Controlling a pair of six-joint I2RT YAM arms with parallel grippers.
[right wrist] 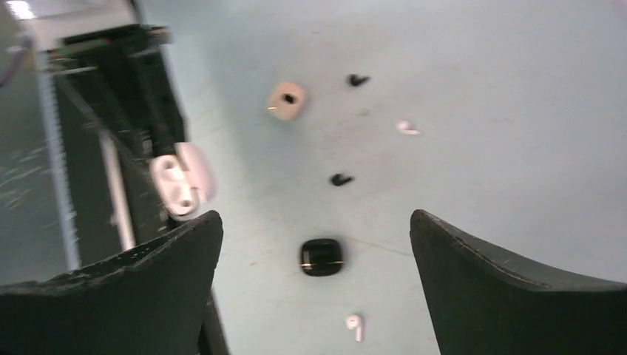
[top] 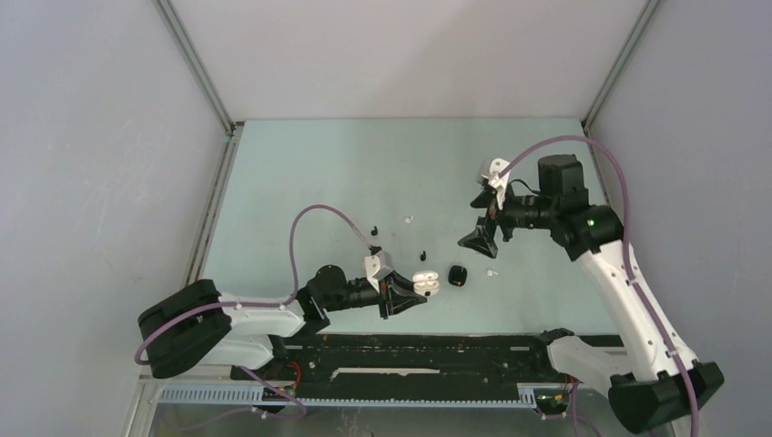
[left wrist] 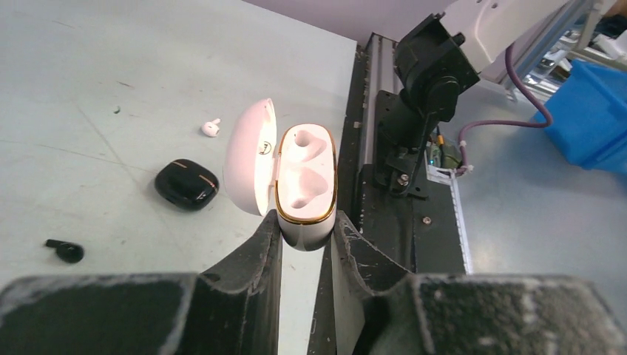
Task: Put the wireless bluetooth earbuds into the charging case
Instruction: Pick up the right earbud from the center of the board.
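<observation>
My left gripper is shut on the lower end of the white charging case. The case has a gold rim, its lid stands open and both sockets are empty. One white earbud lies on the table just beyond a shut black case. Two black earbuds and another white earbud lie farther off. My right gripper hangs open above the black case, holding nothing.
A black rail with the arm bases runs along the near table edge, right beside the held case. In the left wrist view a black earbud lies left of the fingers and a blue bin sits off the table.
</observation>
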